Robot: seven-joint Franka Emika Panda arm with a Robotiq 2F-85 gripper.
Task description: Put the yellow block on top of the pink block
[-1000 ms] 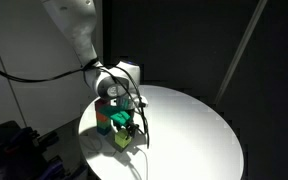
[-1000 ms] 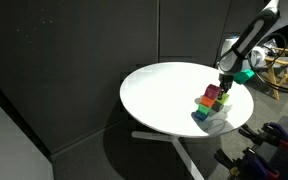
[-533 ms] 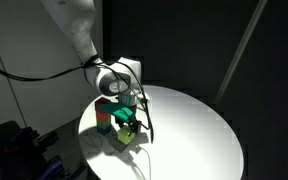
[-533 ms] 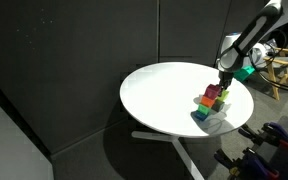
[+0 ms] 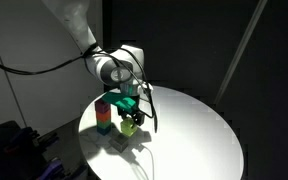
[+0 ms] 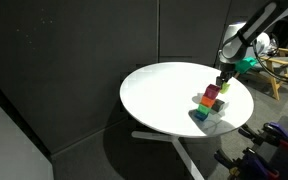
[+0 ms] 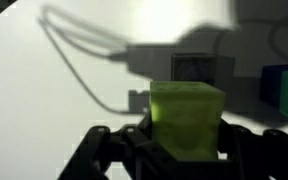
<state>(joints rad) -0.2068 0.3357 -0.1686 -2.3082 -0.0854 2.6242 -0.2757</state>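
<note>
My gripper (image 5: 130, 117) is shut on the yellow block (image 5: 130, 124), a pale yellow-green cube, and holds it a little above the white round table (image 5: 189, 130). In the wrist view the yellow block (image 7: 187, 118) fills the space between the fingers of the gripper (image 7: 187, 138). The pink block (image 6: 212, 91) stands in the cluster of cubes, just beside the gripper (image 6: 222, 84) in an exterior view. In the exterior view from the robot's side the pink block is plainly visible beside the gripper.
A red-orange cube (image 5: 103, 116) sits on a green cube (image 5: 104, 123) near the table's edge. A grey cube (image 7: 196, 68) lies on the table beyond the held block. A dark green cube (image 7: 287, 92) shows at the wrist view's right edge. Cables hang from the wrist.
The gripper has risen with the yellow block, lifting it off the grey cube. The other cubes have not moved.
</note>
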